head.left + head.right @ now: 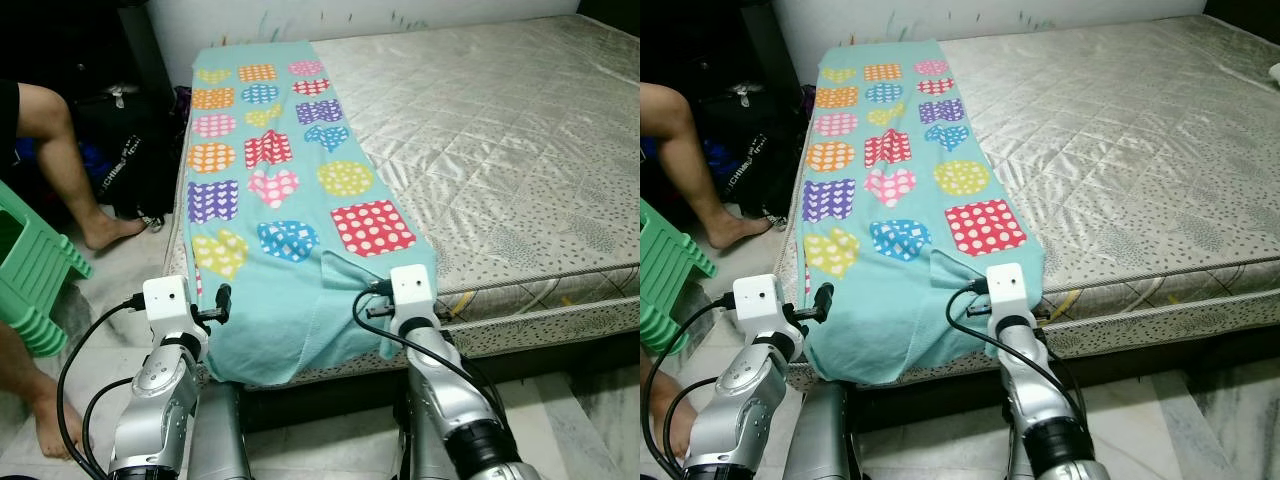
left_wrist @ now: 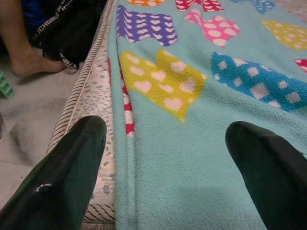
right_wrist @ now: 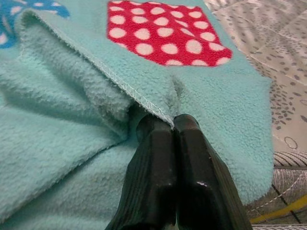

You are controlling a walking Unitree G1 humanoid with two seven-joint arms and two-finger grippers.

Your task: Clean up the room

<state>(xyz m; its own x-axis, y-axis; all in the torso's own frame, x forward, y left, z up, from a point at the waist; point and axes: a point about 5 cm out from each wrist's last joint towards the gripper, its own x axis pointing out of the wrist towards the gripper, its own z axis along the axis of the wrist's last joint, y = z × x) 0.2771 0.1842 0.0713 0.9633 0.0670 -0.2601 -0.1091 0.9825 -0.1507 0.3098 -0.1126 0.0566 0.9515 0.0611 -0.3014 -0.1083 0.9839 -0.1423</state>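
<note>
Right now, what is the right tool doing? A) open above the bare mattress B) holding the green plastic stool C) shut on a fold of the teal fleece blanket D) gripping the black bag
C: in the right wrist view the right tool has both black fingers pressed together on a stitched fold of the teal fleece blanket with coloured patches, near the foot edge of the quilted mattress.
</note>
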